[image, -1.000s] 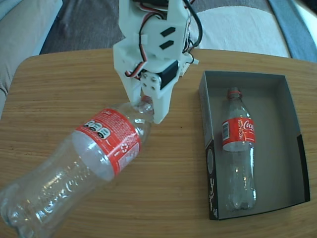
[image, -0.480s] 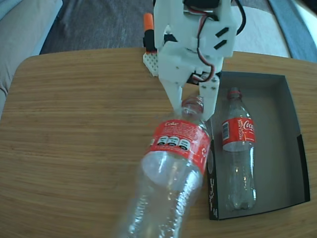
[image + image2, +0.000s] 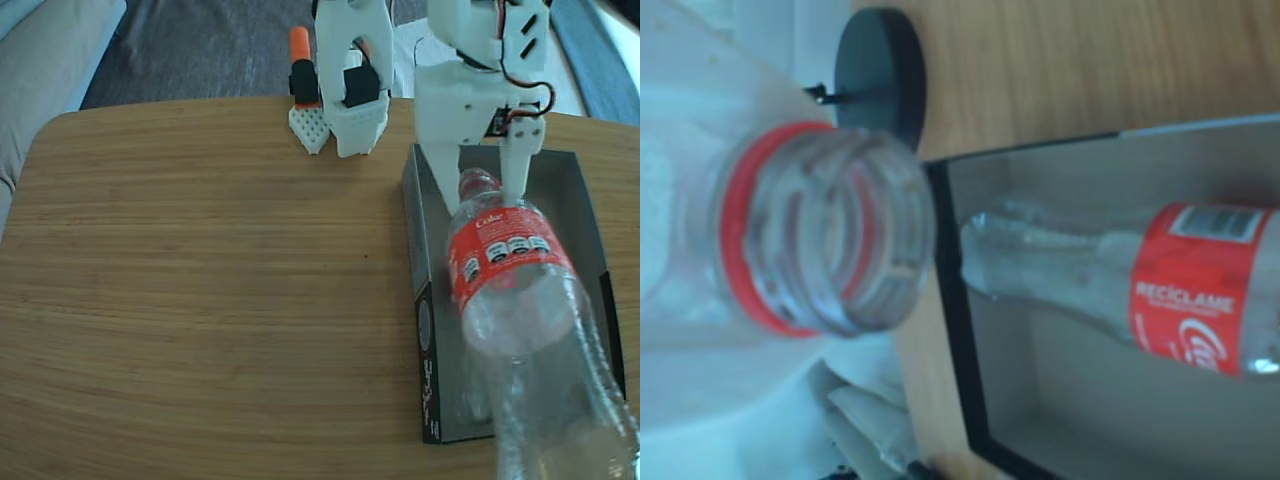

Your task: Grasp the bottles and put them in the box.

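Hanging bottle (image 3: 520, 300) now over box (image 3: 420, 200)

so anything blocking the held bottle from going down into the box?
Partly. The gripper holds the bottle by its neck over the box, but a second bottle already lies inside, right under it in the fixed view. The wrist view shows bare floor beside that one. Nothing else visible is in the way.

The held bottle (image 3: 520, 300) is clear with a red label bearing white lettering, like the second bottle (image 3: 1120, 290). The box (image 3: 425, 330) is grey inside, black outside with white markings. The worktop (image 3: 200, 290) is striped light-brown wood; the hand (image 3: 488, 185) is white.
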